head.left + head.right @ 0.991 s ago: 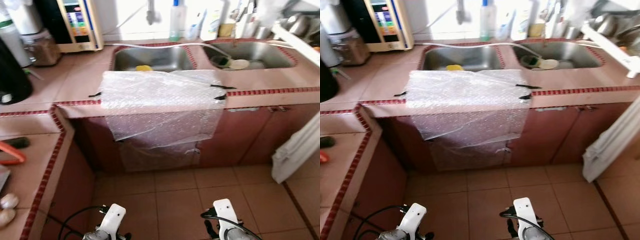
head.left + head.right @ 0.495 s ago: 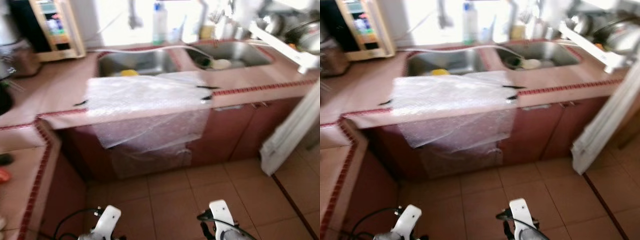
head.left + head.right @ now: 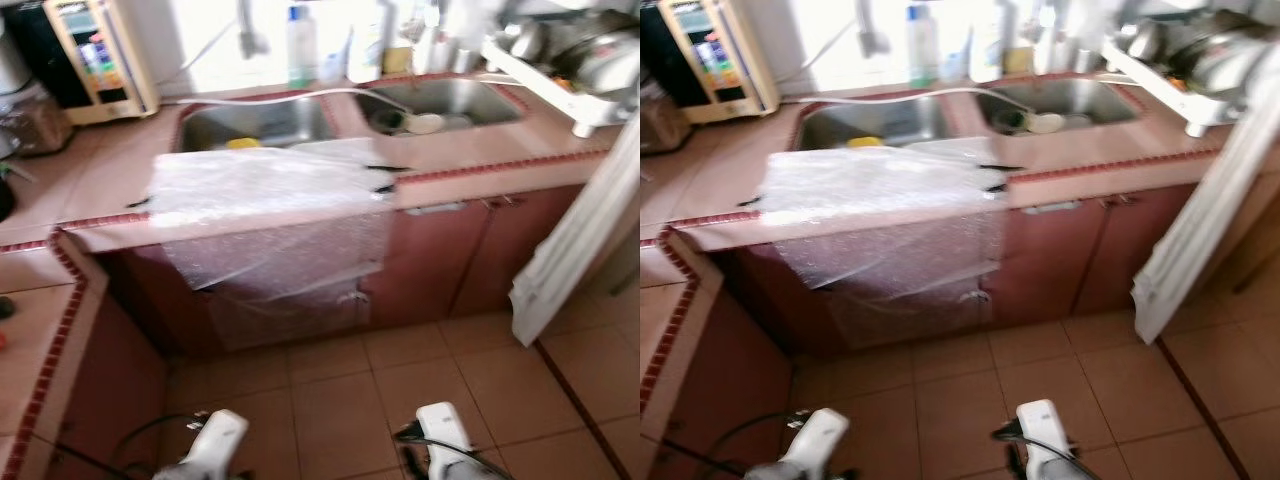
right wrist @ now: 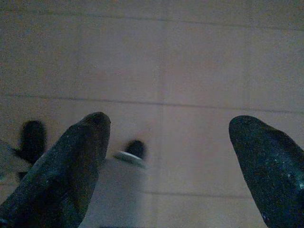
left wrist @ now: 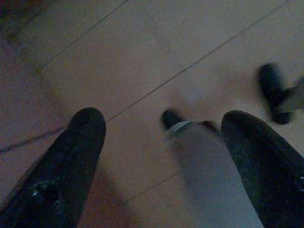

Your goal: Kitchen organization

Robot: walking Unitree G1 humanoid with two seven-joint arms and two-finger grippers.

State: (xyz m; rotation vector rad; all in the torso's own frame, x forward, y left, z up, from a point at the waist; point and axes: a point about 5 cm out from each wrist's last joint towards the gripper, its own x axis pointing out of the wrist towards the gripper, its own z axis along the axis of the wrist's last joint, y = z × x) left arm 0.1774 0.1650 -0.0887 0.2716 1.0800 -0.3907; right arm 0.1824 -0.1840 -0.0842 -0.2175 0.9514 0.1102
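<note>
A sheet of bubble wrap [image 3: 268, 190] lies over the near edge of the table [image 3: 470, 160] and hangs down before the cupboard, just in front of the left sink [image 3: 255, 118]. Both arms hang low above the tiled floor [image 3: 400, 380]; the left gripper [image 5: 161, 142] and the right gripper [image 4: 168, 142] are wide apart and hold nothing.
</note>
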